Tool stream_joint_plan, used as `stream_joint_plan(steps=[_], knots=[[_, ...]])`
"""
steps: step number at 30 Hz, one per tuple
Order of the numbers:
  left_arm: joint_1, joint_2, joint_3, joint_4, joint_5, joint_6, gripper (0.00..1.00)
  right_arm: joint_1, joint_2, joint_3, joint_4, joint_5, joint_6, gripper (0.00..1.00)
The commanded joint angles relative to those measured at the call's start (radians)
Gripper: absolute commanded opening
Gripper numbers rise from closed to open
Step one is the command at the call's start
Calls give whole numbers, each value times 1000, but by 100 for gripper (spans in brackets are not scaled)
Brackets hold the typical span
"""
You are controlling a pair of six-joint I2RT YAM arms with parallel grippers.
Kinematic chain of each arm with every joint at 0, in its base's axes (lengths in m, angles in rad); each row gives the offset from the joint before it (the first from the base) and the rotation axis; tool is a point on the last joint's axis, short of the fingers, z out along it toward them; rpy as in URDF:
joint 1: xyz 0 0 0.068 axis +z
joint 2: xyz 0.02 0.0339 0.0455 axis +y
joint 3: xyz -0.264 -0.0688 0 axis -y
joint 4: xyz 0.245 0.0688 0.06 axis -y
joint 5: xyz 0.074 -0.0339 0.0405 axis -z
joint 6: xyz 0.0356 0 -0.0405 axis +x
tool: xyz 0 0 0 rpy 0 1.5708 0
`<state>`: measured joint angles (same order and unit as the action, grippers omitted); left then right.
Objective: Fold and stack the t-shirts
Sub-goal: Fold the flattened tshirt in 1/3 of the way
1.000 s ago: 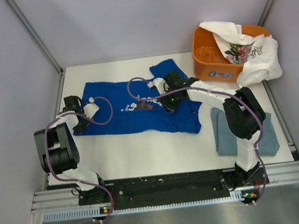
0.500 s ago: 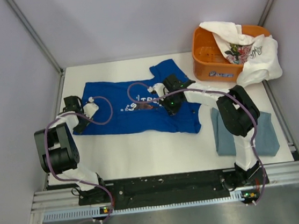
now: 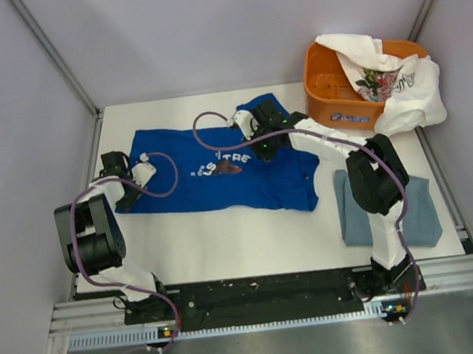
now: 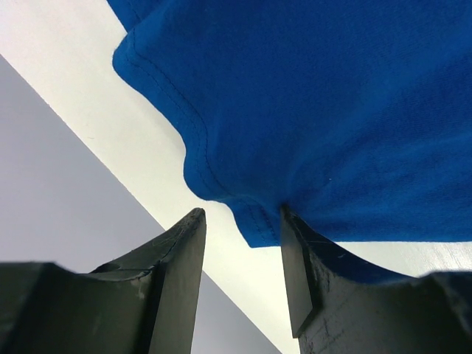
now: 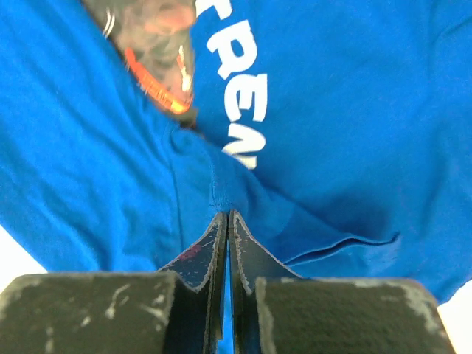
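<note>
A royal-blue t-shirt [image 3: 202, 177] lies spread on the white table, its chest print [image 3: 228, 166] facing up. My right gripper [image 3: 260, 140] sits on the shirt's far right part. In the right wrist view it [image 5: 227, 215] is shut on a pinched ridge of the blue cloth [image 5: 332, 110] beside the white lettering. At the shirt's left edge my left gripper [image 3: 129, 193] stands open. In the left wrist view a hemmed corner of the shirt [image 4: 254, 225] lies between its fingers [image 4: 177, 273], not pinched. A folded grey-blue t-shirt [image 3: 394, 210] lies at the right. A white floral t-shirt [image 3: 397, 82] drapes over the basket.
An orange plastic basket [image 3: 331, 102] stands at the back right corner. Grey walls close in the table [image 3: 226, 238] on the left, back and right. The right arm's cable [image 3: 213, 124] loops above the blue shirt.
My right gripper has shut on the blue shirt and moved a little toward the back, drawing the cloth with it. The left arm has not moved.
</note>
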<state>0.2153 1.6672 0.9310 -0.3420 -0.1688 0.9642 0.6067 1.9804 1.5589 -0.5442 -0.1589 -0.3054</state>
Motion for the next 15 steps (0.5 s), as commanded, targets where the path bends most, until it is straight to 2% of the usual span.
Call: stream_joint_plan(steps=[1,9,15], knots=[[6,-18,-15,20,12,2,50,10,61,101,26,10,-69,0],[9,-26,-3,6,20,-2,50,11,170,222,90,18,-176,0],[6,-29,-8,8,17,2,50,11,215,251,145,28,-190,0]])
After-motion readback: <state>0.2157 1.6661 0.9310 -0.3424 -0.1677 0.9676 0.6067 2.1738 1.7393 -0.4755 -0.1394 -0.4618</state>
